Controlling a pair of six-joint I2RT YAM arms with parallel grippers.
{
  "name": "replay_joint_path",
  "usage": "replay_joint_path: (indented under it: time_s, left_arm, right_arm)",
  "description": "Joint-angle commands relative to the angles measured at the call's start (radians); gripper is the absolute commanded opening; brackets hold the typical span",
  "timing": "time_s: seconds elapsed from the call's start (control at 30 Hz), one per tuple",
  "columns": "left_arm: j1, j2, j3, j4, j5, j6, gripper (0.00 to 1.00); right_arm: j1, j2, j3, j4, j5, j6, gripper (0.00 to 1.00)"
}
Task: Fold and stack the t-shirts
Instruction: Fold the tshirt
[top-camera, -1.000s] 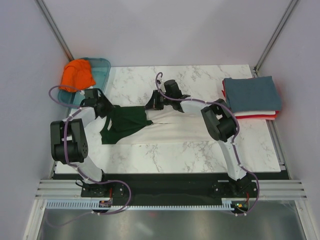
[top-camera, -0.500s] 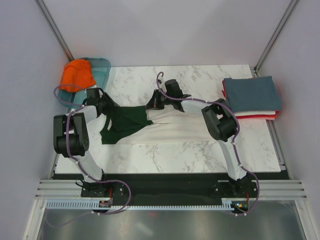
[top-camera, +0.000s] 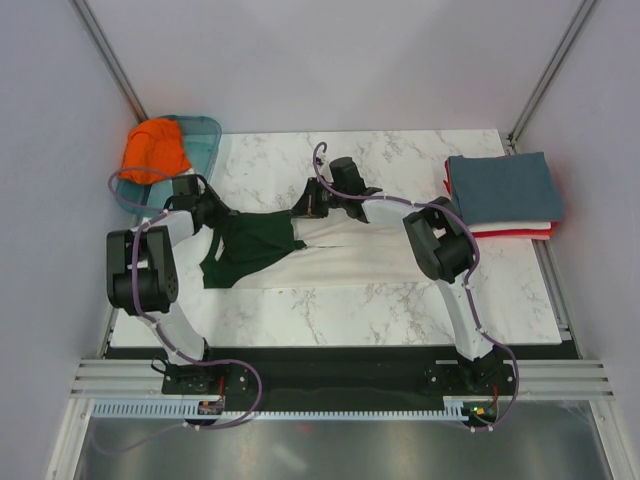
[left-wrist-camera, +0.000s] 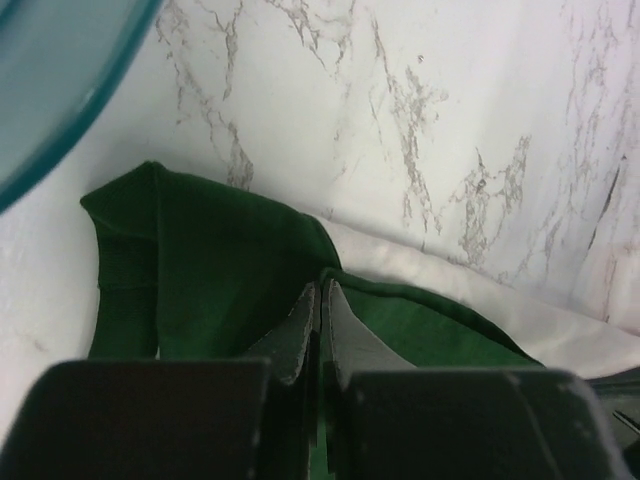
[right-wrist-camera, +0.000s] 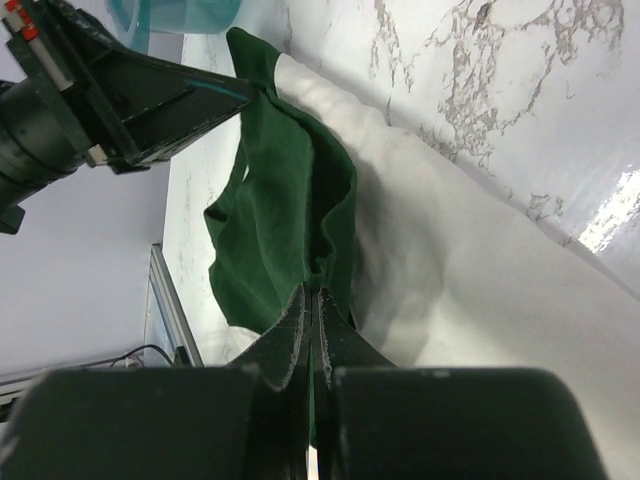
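The cream t-shirt lies spread across the middle of the marble bench, its dark green sleeve bunched toward the left edge. The left claw is pinched together on that sleeve's far fold. The right claw is clamped on green cloth where it meets the cream body. An orange t-shirt sits in the teal tray at the far left corner. A stack of folded t-shirts, slate-blue on top, rests at the right edge.

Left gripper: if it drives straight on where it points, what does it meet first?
The green sleeve that the left gripper is shut on; past that, likely the marble table.
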Motion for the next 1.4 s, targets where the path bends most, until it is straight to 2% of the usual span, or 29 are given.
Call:
replay_joint_path:
  time_s: [0.0, 0.23, 0.4, 0.67, 0.9, 1.37]
  left_arm:
    - [0.001, -0.130, -0.036, 0.023, 0.008, 0.021, 0.02]
    - [-0.025, -0.336, -0.174, -0.040, -0.007, 0.014, 0.02]
    - [-0.038, -0.510, -0.297, -0.058, -0.003, -0.013, 0.02]
    - [-0.050, -0.761, -0.414, -0.135, 0.042, -0.058, 0.02]
    - [-0.051, -0.873, -0.471, -0.218, 0.076, -0.075, 0.02]
    - [-0.051, -0.987, -0.526, -0.344, 0.089, -0.098, 0.02]
  right_arm:
    - [-0.002, 0.012, 0.040, -0.006, -0.008, -0.001, 0.00]
    - [0.007, -0.049, -0.035, -0.019, -0.006, -0.005, 0.00]
    - [0.021, -0.132, -0.147, 0.000, -0.002, -0.015, 0.00]
    - [0.035, -0.278, -0.330, 0.024, 0.000, -0.043, 0.00]
    - [0.076, -0.390, -0.447, 0.017, 0.006, -0.057, 0.00]
    - [0.124, -0.485, -0.594, 0.011, 0.035, -0.069, 0.00]
